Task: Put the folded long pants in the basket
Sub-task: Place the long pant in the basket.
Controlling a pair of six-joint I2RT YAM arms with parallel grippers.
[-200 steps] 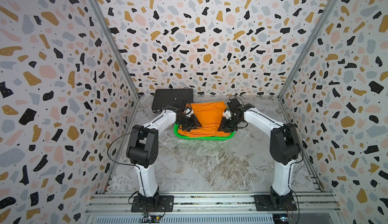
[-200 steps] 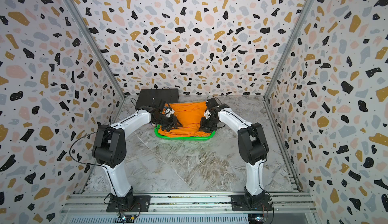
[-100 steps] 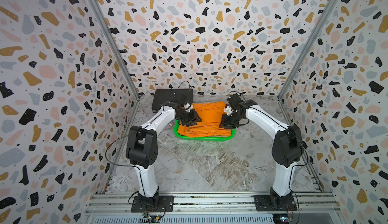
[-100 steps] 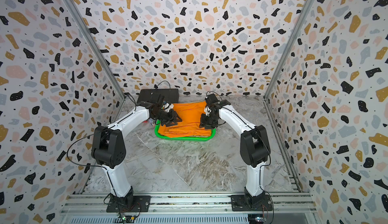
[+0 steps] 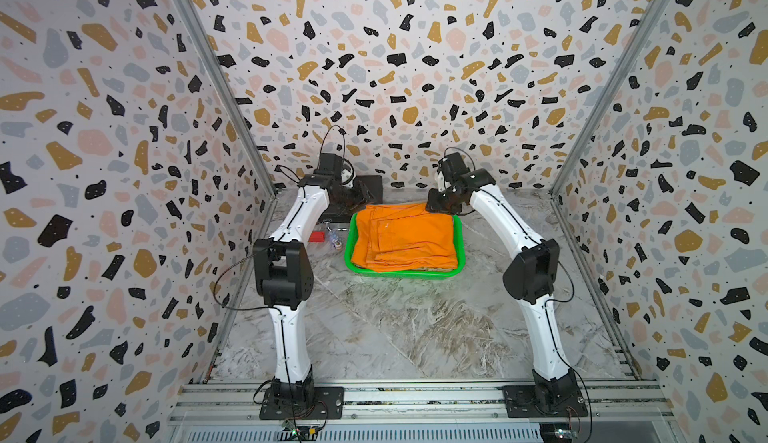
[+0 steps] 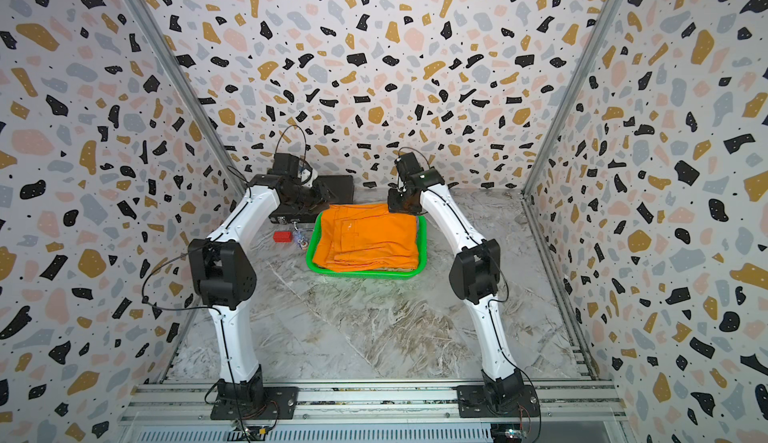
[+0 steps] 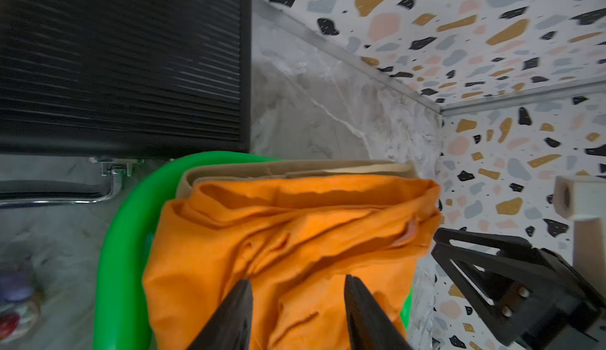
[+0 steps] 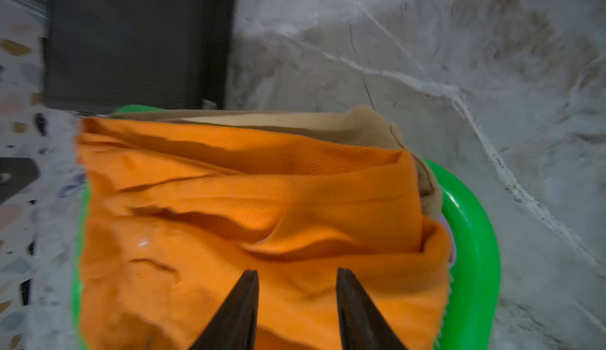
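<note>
Resting in green basket (image 5: 403,274): orange pants (image 5: 405,233), atop tan pair (image 7: 295,168). Left end effector (image 7: 297,279), right end effector (image 8: 295,270): half-open, empty, newly lifted off the cloth. Beneath is hidden; task probably complete.

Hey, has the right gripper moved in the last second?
Yes. The right gripper has drawn back toward the back wall, from midway along the basket to its far right corner.

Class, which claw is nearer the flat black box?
Left. The left claw hangs right by the black box, at a far corner of the basket; the right claw is across it, at the other far corner.
</note>
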